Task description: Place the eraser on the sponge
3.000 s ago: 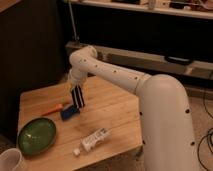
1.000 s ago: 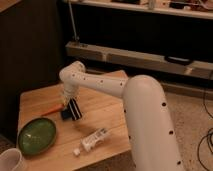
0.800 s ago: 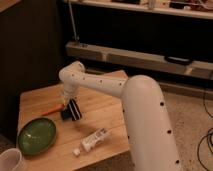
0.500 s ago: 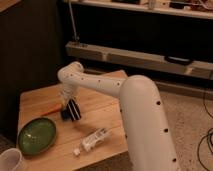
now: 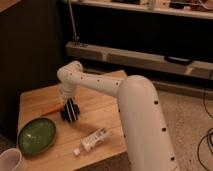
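Observation:
My gripper (image 5: 70,110) is low over the left middle of the wooden table (image 5: 100,107), at the end of the white arm reaching in from the right. It is dark with pale streaks and is held above the blue sponge (image 5: 63,116). Dark blue parts of the sponge show on both sides of the gripper. I cannot tell the eraser apart from the dark gripper end; it is hidden there or in the grip.
A green plate (image 5: 36,135) lies at the table's front left, and a white cup (image 5: 11,161) stands at the bottom-left corner. A white tube (image 5: 92,139) lies near the front edge. A thin orange stick (image 5: 51,109) lies just left of the gripper. Dark shelving stands behind.
Over three seconds the arm has swung left and lowered, bringing the gripper down to above the blue sponge, which is now mostly covered. In the last second it barely moved.

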Robot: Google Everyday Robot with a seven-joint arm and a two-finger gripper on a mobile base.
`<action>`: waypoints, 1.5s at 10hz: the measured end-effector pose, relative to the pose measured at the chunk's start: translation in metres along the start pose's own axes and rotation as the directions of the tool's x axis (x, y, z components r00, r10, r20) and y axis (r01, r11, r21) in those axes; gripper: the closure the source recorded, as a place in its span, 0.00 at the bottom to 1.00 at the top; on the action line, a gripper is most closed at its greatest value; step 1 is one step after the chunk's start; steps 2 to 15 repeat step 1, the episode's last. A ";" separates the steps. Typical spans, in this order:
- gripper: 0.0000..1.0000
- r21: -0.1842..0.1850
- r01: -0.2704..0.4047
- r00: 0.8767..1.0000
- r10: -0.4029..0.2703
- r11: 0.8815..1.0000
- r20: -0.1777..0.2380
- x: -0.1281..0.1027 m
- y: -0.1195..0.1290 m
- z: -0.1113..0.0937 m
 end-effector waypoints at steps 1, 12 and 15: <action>0.20 -0.002 -0.002 1.000 0.002 1.000 -0.004 0.001 0.002 -0.002; 0.20 -0.002 -0.002 1.000 0.002 1.000 -0.004 0.001 0.002 -0.002; 0.20 -0.002 -0.002 1.000 0.002 1.000 -0.004 0.001 0.002 -0.002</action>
